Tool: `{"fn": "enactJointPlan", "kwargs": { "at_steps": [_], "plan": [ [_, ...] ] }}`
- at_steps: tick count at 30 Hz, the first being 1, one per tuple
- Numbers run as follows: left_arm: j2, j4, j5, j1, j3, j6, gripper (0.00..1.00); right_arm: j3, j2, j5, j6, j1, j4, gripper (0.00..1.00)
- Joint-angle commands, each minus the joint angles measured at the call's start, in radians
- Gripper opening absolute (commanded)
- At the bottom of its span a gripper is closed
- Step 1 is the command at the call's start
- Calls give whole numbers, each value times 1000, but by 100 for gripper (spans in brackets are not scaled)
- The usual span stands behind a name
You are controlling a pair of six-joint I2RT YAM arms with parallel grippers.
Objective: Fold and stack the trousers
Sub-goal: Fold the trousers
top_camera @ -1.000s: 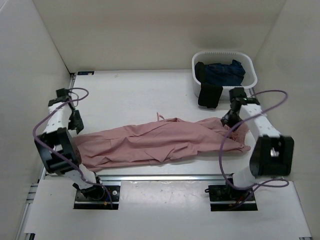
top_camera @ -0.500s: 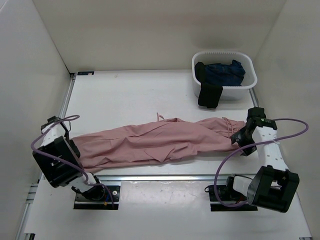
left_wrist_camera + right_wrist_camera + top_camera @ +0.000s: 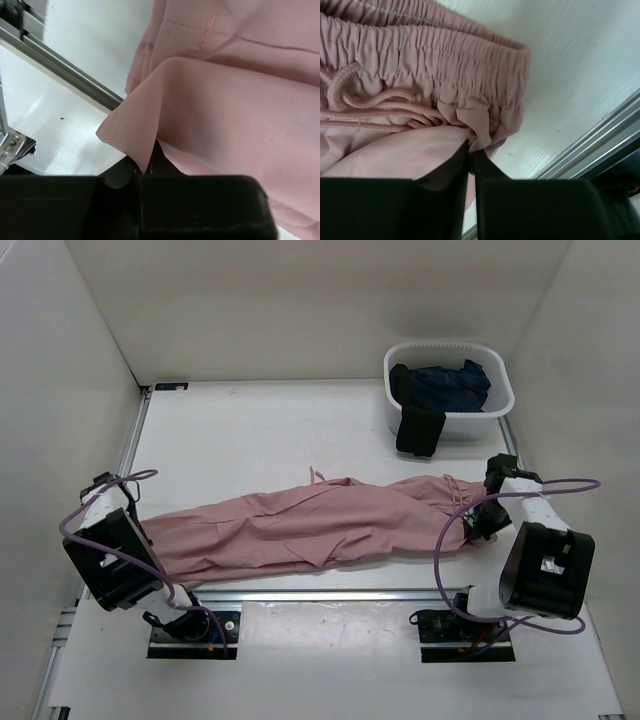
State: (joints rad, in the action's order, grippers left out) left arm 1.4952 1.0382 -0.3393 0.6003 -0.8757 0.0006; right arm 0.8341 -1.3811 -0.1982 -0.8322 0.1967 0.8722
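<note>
The dusty-pink trousers (image 3: 320, 525) lie stretched lengthwise across the table, legs to the left and gathered waistband to the right. In the left wrist view my left gripper (image 3: 146, 169) is shut on a hemmed corner of a trouser leg (image 3: 240, 115), just above the table. My right gripper (image 3: 471, 150) is shut on the lower edge of the waistband (image 3: 420, 75), beside the coiled drawstrings (image 3: 380, 107). From above, the right gripper (image 3: 484, 523) sits at the trousers' right end. The left gripper is tucked under its arm (image 3: 105, 555) at the left end.
A white basket (image 3: 500, 405) at the back right holds a dark blue garment (image 3: 450, 385). A black garment (image 3: 420, 430) hangs over its front rim. An aluminium rail (image 3: 320, 592) runs along the table's near edge, close to both grippers. White walls enclose three sides.
Both arms dropped from above the table to the trousers' two ends and both grippers went from open to shut on the fabric. The waist end has shifted slightly.
</note>
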Motion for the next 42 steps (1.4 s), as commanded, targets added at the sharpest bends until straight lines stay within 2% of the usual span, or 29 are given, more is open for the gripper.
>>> {"fn": "enactJointPlan", "kwargs": {
  "at_steps": [1, 4, 5, 7, 11, 14, 16, 18, 20, 21, 27, 30, 34, 38, 39, 40, 41, 42],
  "plan": [
    [-56, -20, 3, 4, -77, -1, 14, 34, -12, 9, -16, 9, -25, 3],
    [-67, -29, 13, 4, -147, -1, 14, 114, -27, -4, 10, 18, -25, 0],
    [-67, -39, -1, -8, -216, -1, 14, 146, -48, -4, 27, 18, -13, 0],
    [-38, -55, -29, -31, -299, -1, 14, 270, -91, -13, 48, 18, 3, 0],
    [31, -67, -72, -82, -594, -1, 14, 502, -159, -14, 58, 18, 50, 0],
    [27, -79, -81, -112, -712, -1, 14, 612, -159, -24, 67, 18, 70, 0],
    [-12, -102, -72, -112, -747, -1, 14, 622, -119, -47, 67, 27, 70, 0],
    [-99, -138, -72, -125, -661, -1, 14, 571, -84, -59, 67, 38, 70, 0],
    [-177, -147, -142, -125, -555, -1, 14, 469, -27, -60, 76, 49, 47, 0],
    [-200, -147, -161, -125, -422, -1, 14, 432, -3, -60, 76, 59, 34, 0],
    [-317, -101, -213, -105, 7, -1, 14, 229, 16, -70, 88, 144, 1, 0],
    [-326, -79, -237, -94, 95, -1, 14, 179, -15, -70, 116, 205, -25, 0],
    [-326, -79, -276, -85, 223, -1, 14, 178, -82, -70, 140, 205, -39, 0],
    [-326, -79, -285, -85, 271, -1, 14, 197, -130, -70, 150, 214, -39, 0],
    [-326, -79, -285, -85, 271, -1, 14, 197, -145, -82, 150, 224, -39, 2],
    [-326, -79, -285, -85, 280, -1, 19, 220, -156, -83, 162, 224, -27, 11],
    [-326, -52, -285, -85, 290, -1, 33, 229, -156, -92, 179, 233, -10, 24],
    [-326, -31, -285, -76, 290, -1, 48, 238, -156, -101, 179, 233, -1, 55]
  ]
}}
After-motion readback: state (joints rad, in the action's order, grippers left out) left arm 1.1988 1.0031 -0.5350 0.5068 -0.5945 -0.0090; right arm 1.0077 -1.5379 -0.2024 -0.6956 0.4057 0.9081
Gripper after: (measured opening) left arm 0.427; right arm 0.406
